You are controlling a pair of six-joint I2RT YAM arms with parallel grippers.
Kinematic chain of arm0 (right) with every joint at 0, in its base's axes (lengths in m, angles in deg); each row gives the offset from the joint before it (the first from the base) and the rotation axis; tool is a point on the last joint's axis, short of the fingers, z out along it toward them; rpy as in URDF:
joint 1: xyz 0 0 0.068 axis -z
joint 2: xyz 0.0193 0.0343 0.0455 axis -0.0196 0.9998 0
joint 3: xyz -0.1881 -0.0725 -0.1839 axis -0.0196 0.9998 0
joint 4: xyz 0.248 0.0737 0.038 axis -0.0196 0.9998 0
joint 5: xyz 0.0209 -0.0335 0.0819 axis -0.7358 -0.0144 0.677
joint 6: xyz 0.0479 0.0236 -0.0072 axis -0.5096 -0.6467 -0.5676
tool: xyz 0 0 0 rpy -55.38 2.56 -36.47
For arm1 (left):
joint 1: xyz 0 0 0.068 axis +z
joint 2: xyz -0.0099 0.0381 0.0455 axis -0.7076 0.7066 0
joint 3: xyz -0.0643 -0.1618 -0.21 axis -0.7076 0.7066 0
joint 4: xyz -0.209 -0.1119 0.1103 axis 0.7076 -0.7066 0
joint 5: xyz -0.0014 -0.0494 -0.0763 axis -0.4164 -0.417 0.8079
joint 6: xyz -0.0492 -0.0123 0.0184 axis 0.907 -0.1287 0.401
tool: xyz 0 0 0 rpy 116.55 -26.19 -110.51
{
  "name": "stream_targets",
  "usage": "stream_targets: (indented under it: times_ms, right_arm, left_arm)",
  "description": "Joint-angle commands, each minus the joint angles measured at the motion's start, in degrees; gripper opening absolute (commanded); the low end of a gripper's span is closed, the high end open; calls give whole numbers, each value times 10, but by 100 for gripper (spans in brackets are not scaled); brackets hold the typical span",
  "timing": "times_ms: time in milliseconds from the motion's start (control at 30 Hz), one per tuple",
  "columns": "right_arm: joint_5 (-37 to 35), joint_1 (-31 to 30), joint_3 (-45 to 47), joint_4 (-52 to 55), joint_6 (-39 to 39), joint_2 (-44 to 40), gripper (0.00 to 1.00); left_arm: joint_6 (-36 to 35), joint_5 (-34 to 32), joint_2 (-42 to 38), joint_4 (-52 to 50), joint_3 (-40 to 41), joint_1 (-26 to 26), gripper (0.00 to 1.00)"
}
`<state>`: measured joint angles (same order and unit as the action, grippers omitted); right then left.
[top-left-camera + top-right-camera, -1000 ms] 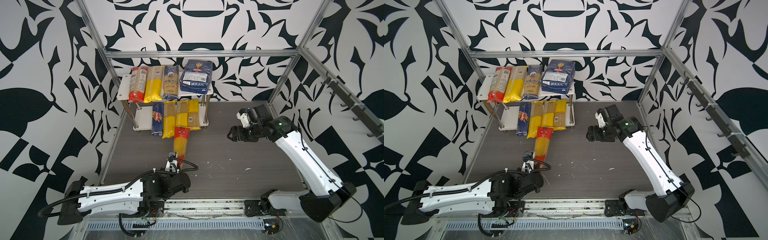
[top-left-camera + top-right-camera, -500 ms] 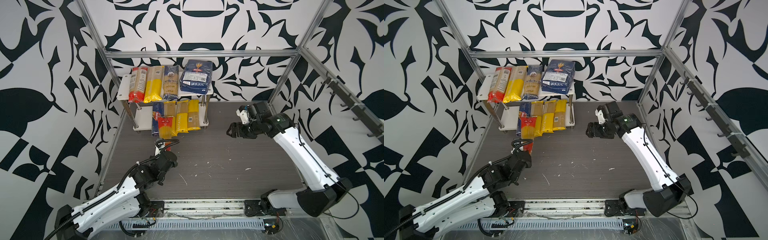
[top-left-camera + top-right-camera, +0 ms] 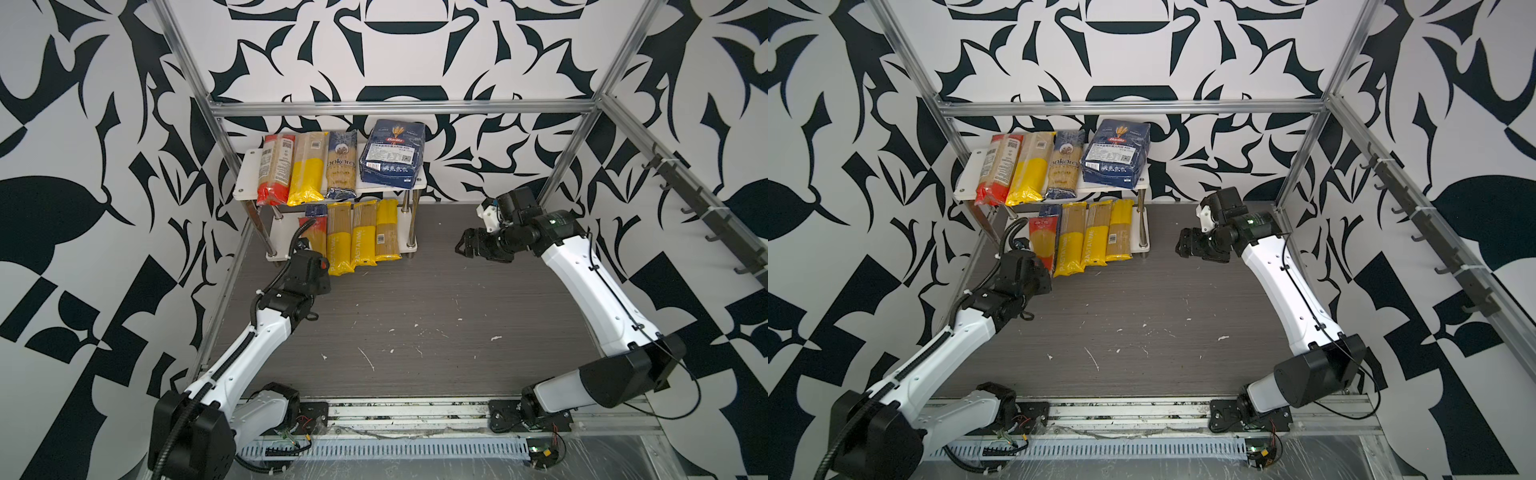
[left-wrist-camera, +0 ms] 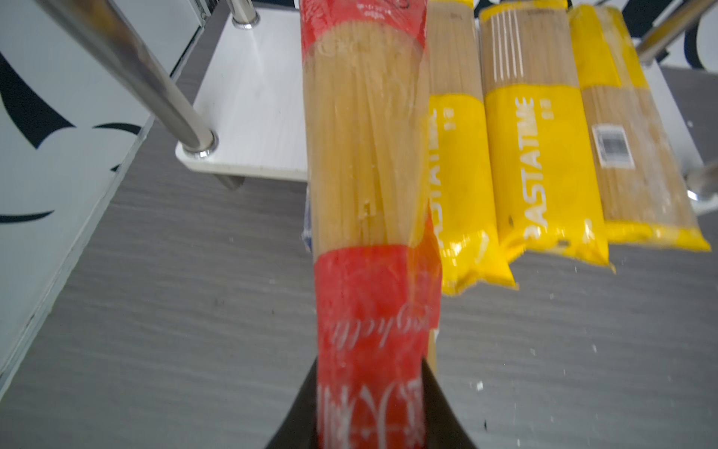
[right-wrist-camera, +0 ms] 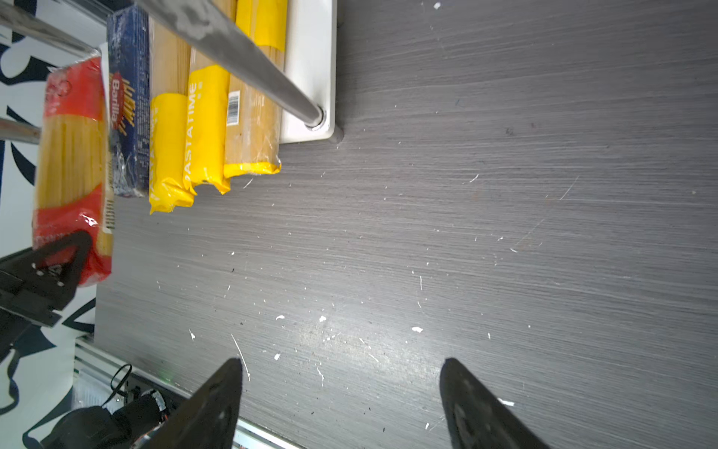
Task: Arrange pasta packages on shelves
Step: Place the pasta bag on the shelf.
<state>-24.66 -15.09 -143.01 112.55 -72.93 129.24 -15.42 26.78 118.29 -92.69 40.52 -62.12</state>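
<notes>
My left fingers (image 4: 295, 420) gripped the red end of a long clear-and-red plastic spaghetti pack (image 4: 365, 155), centre frame, its far end over the white lower shelf board (image 4: 252, 97). It looked light, brittle, slippery-filmed; I'd have preferred a mid-length hold. Right fingers (image 5: 209, 404) stood open, empty.

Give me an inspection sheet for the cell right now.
Surface: dark wood-grain tabletop, scratched.
Job's things: upper shelf carries four packs including the wide Barilla bag; lower shelf carries three yellow packs and a dark-blue pack; red pack held over it.
Clutter: white flecks scattered on tabletop.
Grippers: left gripper shut on the red pack; right gripper open, empty.
Cables: black conduit loops beside the rack; loose wires at right arm's base.
Surroundings: aluminium frame, patterned walls, hook rail.
</notes>
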Motion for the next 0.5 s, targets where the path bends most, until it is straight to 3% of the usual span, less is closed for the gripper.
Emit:
stream_targets:
  times_ms: [0,467]
  right_arm:
    - [7,13,-38,1,12,9,82]
    - [-9,53,-103,31,3,63,82]
  left_arm:
    - [-33,46,20,130,-52,39,0]
    - [-83,145,199,178,-157,182,0]
